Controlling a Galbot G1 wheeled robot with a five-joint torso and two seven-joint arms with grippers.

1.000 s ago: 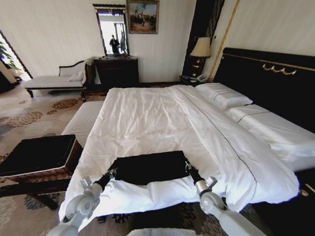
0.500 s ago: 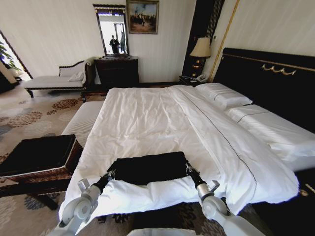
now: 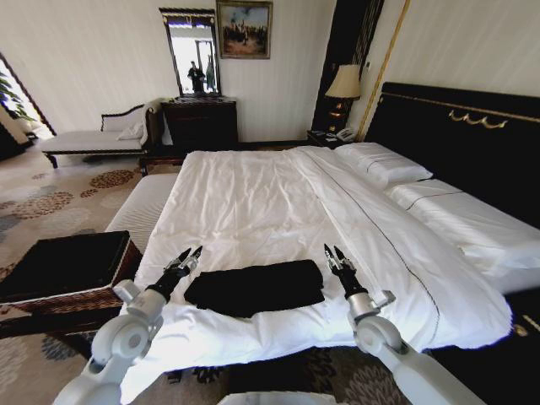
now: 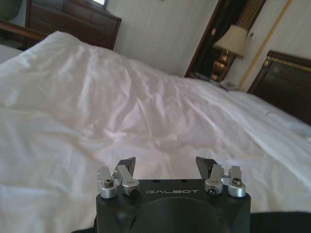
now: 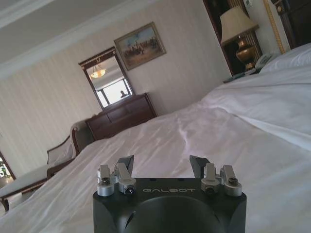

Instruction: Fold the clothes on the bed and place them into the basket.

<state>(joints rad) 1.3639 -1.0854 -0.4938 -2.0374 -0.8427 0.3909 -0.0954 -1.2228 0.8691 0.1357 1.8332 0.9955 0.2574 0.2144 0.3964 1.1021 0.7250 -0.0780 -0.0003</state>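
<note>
Now both hands, left (image 3: 191,254) and right (image 3: 333,253), hover open just off the folded top's (image 3: 256,288) side edges, bare bed (image 3: 253,202) beyond.

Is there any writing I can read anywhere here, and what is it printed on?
"GALBOT" on the black body of the left claw.
"GALBOT" on the black body of the right claw.
No lettering shows on the folded black top; the framed painting carries no readable text.
</note>
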